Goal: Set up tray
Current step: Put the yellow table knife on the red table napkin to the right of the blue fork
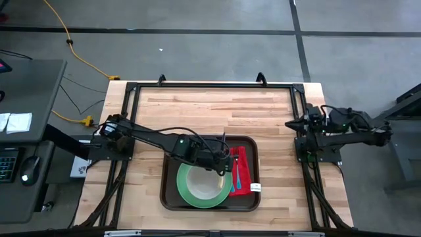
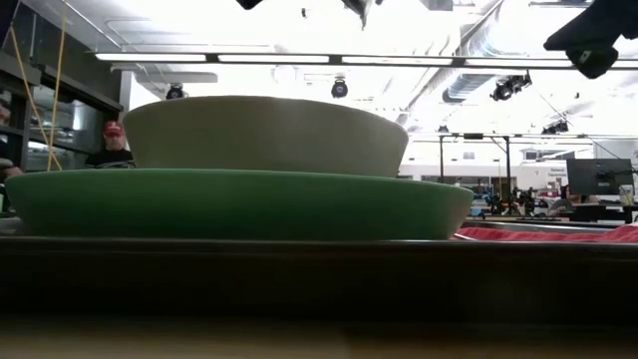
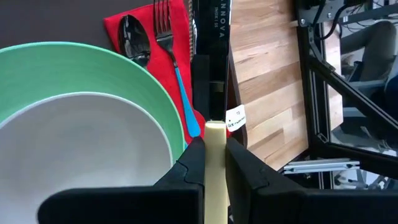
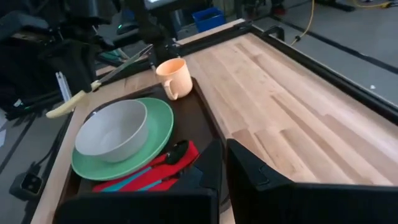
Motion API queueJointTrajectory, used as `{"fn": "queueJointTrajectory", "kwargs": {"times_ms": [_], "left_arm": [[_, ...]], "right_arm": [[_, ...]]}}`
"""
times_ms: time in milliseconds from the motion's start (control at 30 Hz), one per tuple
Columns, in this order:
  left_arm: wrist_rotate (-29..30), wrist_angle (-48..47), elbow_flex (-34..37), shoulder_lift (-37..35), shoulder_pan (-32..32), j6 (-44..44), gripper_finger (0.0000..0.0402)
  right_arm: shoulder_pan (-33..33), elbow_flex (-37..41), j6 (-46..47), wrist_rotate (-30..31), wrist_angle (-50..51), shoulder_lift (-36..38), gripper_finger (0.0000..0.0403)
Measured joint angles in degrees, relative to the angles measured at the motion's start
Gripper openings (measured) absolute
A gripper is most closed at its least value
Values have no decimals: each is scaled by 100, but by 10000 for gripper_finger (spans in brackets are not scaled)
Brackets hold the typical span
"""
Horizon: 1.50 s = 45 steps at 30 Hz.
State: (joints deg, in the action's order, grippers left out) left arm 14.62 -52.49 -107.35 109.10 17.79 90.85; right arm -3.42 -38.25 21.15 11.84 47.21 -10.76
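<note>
Brown tray (image 1: 209,201) directly beneath left pincer (image 1: 222,157) gripping knife (image 3: 211,74).

A grey concrete floor (image 1: 217,56) is seen around the wooden table (image 1: 210,108), crossed by dark lines and a yellow cable (image 1: 72,46). A grey desk (image 1: 26,131) with a keyboard and mouse is placed beside it. Long ceiling lights (image 2: 299,58) and ducts are seen overhead, and a person in a red cap (image 2: 112,130) is seated far behind.

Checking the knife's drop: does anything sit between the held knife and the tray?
Yes, the napkin. The left gripper holds the knife over the red napkin edge on the tray; fork and spoon lie beside, toward the green plate.
</note>
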Motion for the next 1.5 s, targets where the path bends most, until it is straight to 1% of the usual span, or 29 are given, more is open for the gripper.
{"fn": "queueJointTrajectory", "kwargs": {"times_ms": [200, 333, 400, 567, 667, 767, 967, 1233, 1333, 1500], "left_arm": [[15, 43, 0, 0, -70, -80, 62], [18, 47, 0, 0, -141, -171, 62], [16, 46, 0, 0, -171, -230, 62], [14, 45, 0, 0, -235, -345, 62], [14, 46, 0, -2, -283, -386, 62], [14, 49, 0, -2, -317, -450, 62], [12, 50, 0, -4, -368, -552, 62], [45, 98, 0, -4, -433, -667, 62], [86, 98, 0, -7, -433, -682, 62], [104, 101, 0, -7, -433, -682, 62]], "right_arm": [[0, 168, 8, -196, -210, -2, 0], [1, 340, 230, -316, -453, -13, 0], [2, 513, 342, -602, -787, -13, 0], [0, 1099, 719, -1395, -2039, -39, 0], [0, 1421, 915, -1702, -2742, -90, 0], [0, 1616, 1063, -1879, -3143, -200, 0], [0, 1667, 1212, -2000, -3392, -541, 0], [0, 1667, 1218, -2310, -3743, -1169, 0], [0, 1667, 1217, -2488, -4027, -1400, 0], [0, 1667, 1212, -2585, -4497, -1753, 0]]}}
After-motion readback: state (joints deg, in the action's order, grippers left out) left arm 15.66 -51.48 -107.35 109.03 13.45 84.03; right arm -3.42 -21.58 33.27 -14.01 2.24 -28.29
